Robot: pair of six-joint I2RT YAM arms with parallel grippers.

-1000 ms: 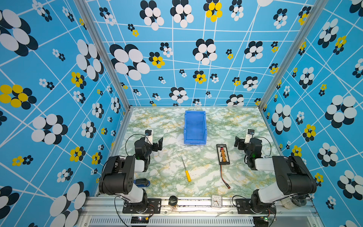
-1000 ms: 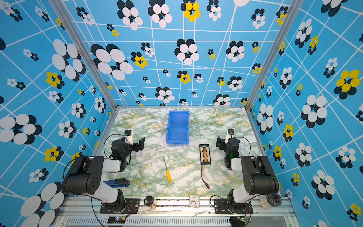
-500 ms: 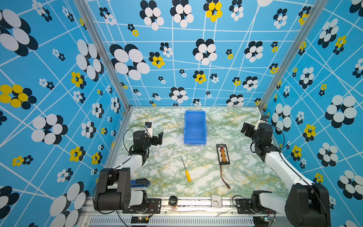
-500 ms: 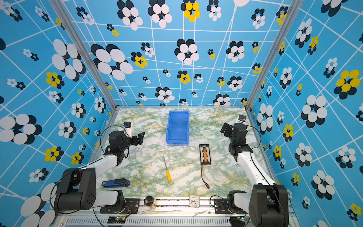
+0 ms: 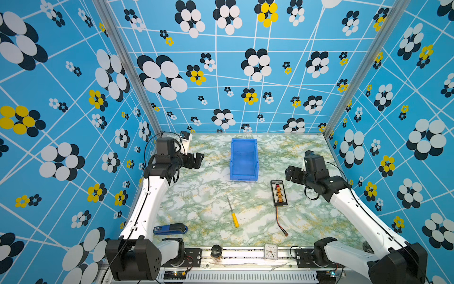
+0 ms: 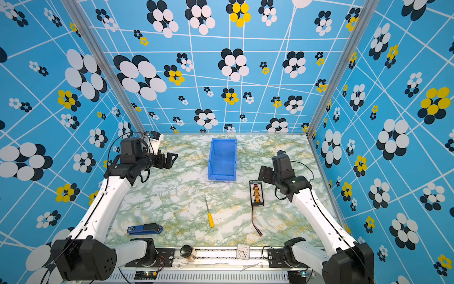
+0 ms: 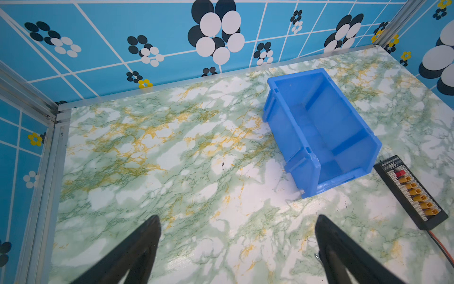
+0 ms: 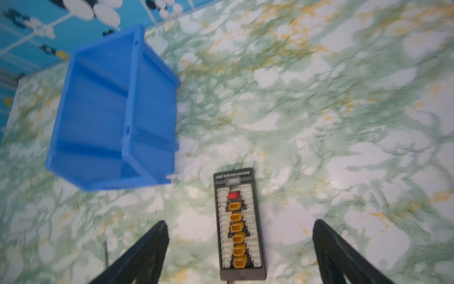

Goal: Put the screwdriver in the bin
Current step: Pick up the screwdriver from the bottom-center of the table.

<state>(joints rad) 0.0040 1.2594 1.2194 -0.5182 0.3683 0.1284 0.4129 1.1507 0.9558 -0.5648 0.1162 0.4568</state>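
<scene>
Plainly nothing is done yet; the screwdriver (image 5: 233, 213) lies on the worktop (image 5: 196, 196), apart from the empty bin (image 5: 232, 157); left hand (image 5: 199, 161) and right hand (image 5: 290, 173) hang open.

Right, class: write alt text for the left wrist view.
The empty blue bin stands on the marbled table, ahead of the open left hand, which holds nothing. A black connector board lies beside the bin's low lip.

A robotics lab test cell: flower-patterned blue walls (image 5: 61, 152) on aluminium posts (image 5: 127, 68) enclose a marbled desk (image 5: 196, 201) and two mounted robot arms (image 5: 149, 196).
</scene>
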